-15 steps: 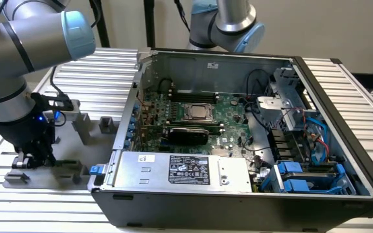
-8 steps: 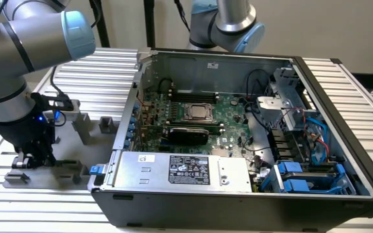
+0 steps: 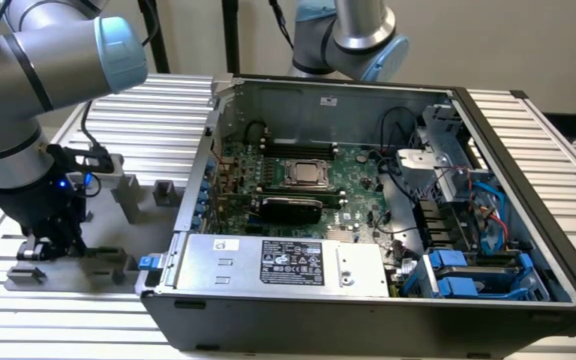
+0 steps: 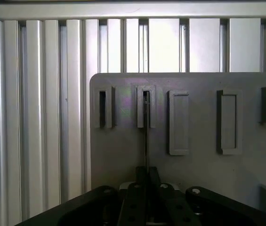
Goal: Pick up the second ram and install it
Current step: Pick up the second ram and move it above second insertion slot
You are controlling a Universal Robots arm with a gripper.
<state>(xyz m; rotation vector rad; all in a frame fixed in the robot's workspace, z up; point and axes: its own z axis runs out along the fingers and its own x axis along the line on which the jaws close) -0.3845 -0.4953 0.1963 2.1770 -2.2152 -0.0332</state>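
Wrist view: the pincer (image 4: 147, 178) is clenched on the second ram (image 4: 146, 134), which stands edge-on in a slotted holder (image 4: 140, 108) on the gray fixture plate (image 4: 198, 122) atop the slatted desk (image 4: 38, 117), apart from the open computer case (image 3: 368, 225).

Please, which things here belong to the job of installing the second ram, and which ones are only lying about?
Belong to the job:
second ram, edge-on in a slot of the grey holder plate
gripper, closed on the ram
memory slots in the computer case

Only lying about:
CPU
expansion card
power supply
blue drive brackets
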